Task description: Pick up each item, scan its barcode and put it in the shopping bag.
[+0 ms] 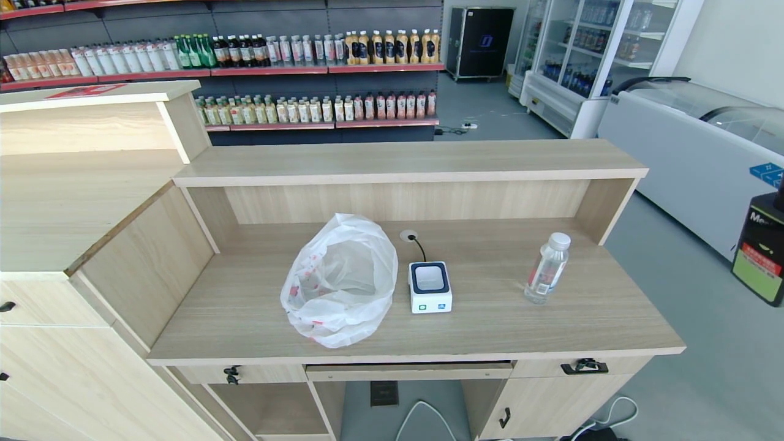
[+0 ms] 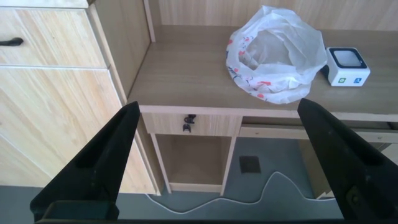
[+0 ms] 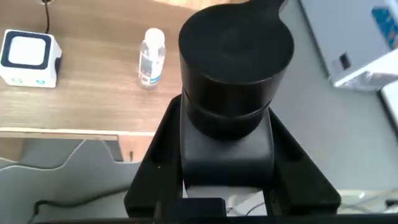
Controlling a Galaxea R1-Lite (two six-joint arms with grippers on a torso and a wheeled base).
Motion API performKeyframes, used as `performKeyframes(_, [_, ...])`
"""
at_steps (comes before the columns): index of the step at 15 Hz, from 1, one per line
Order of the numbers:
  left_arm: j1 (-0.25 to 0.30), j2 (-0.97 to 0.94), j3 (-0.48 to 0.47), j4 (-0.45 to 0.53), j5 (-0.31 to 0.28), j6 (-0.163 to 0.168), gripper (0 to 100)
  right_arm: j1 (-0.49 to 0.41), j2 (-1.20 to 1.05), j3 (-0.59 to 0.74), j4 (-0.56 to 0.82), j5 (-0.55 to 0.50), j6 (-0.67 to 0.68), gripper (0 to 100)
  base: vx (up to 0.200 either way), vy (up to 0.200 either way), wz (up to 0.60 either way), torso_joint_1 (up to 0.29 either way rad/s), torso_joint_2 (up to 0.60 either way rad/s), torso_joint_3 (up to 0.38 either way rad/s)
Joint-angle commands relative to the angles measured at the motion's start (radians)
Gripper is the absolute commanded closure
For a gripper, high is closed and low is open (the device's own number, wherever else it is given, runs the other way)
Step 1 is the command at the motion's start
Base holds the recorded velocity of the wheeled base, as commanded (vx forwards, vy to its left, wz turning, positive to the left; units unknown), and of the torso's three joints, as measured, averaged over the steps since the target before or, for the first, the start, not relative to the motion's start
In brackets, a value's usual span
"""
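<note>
Now your left tool hangs spread wide, high before the table; bag ahead, scanner beyond. Right tool: holding a black item.

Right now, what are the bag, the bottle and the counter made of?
Bag: thin plastic film, it looks; milky, see-through, crinkled.
Bottle: probably clear plastic; glossy, with a white cap.
Counter: wood-look board, matt, pale grain; maybe laminate.

The bottle's label is too small to read.
</note>
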Motion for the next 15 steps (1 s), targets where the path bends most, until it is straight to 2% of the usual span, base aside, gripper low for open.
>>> performKeyframes(1, [0.000,0.000,0.000,0.000,0.000,0.000,0,-0.181,0.196,-0.218,0.152,0.081,0.151,100,0.000,0.000,0.00,0.000,0.00,0.000])
performKeyframes(4, [0.000,0.000,0.000,0.000,0.000,0.000,0,-0.266,0.202,-0.198,0.138,0.251,0.158,100,0.000,0.000,0.00,0.000,0.00,0.000])
performKeyframes(6, [0.000,0.000,0.000,0.000,0.000,0.000,0,-0.278,0.192,-0.189,0.115,0.325,0.187,100,0.000,0.000,0.30,-0.001,0.00,0.001])
performKeyframes(9, [0.000,0.000,0.000,0.000,0.000,0.000,0,-0.216,0.218,-0.189,0.074,0.354,0.256,100,0.000,0.000,0.60,0.004,0.00,0.005])
performKeyframes(12, [0.000,0.000,0.000,0.000,0.000,0.000,0,-0.206,0.238,-0.169,0.070,0.356,0.292,100,0.000,0.000,0.60,0.014,0.01,-0.002])
performKeyframes(15, [0.000,0.000,0.000,0.000,0.000,0.000,0,-0.200,0.271,-0.099,-0.060,0.383,0.345,100,0.000,0.000,0.60,0.001,0.00,0.004])
